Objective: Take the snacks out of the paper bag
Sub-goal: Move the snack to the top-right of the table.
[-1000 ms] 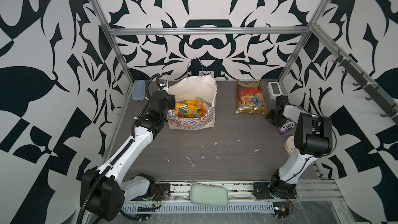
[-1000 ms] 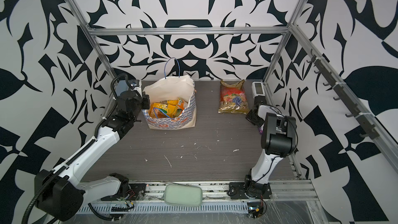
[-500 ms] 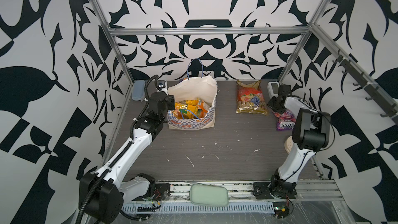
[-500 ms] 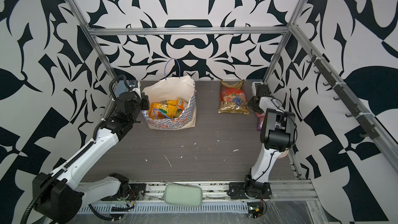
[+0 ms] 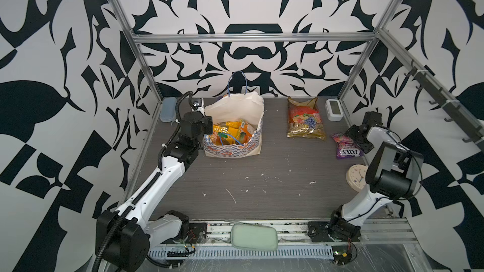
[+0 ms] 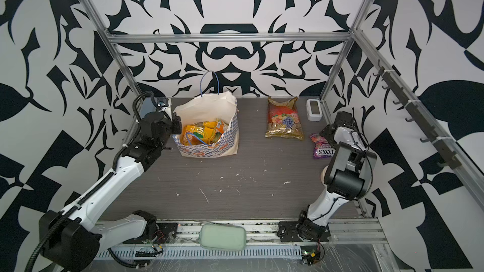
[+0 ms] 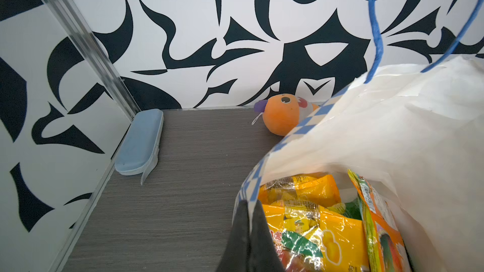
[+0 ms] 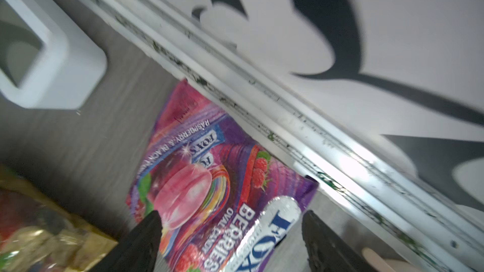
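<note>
Yellow-orange packets (image 5: 230,133) sit in paper bag (image 5: 233,150) at table (image 5: 262,184) rear-left, well apart from R gripper (image 8: 233,221), jaws apart over purple FOX'S packet (image 5: 347,147) at right edge; L gripper (image 5: 207,126), nearer, clamped on bag rim.

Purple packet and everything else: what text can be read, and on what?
"FOX'S": purple packet
"BERRIES": same packet
"OVAL CANDY": same packet
"RASPBERRY &": same packet; rest blurred
Too small to read: print on the yellow-orange packets in the paper bag, the gold-red fruit-print bag, the round clock
</note>
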You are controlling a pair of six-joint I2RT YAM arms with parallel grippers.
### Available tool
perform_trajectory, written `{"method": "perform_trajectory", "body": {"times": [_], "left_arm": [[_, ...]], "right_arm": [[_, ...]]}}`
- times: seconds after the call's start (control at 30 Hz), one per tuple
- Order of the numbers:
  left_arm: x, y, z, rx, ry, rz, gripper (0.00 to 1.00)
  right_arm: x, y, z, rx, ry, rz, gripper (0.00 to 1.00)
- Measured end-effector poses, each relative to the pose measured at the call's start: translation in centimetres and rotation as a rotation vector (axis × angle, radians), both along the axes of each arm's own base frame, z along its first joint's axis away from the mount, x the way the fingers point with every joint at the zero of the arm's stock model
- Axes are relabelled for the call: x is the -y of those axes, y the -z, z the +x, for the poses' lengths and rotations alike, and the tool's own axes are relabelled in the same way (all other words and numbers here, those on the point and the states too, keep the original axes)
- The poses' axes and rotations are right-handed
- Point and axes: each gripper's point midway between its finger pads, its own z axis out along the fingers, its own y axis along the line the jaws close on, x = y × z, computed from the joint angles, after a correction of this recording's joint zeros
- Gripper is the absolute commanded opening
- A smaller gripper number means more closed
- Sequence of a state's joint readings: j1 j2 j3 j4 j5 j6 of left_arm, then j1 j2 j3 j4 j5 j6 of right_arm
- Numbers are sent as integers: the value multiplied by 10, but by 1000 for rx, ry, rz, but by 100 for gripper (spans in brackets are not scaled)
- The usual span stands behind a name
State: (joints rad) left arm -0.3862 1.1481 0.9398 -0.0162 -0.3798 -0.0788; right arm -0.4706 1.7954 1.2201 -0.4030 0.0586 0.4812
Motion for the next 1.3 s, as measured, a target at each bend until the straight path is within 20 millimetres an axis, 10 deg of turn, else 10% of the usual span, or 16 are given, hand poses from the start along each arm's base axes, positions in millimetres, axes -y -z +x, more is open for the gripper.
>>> {"method": "perform_trajectory", "body": {"times": [0.4,1.3], "left_arm": [[2,1,-2,-8,12,-5,0],[4,1,0,-11,21,-14,0]], "right_arm": [[13,31,21,-51,-79,41,85],[-35,17,45,1,-51,113,72]]}}
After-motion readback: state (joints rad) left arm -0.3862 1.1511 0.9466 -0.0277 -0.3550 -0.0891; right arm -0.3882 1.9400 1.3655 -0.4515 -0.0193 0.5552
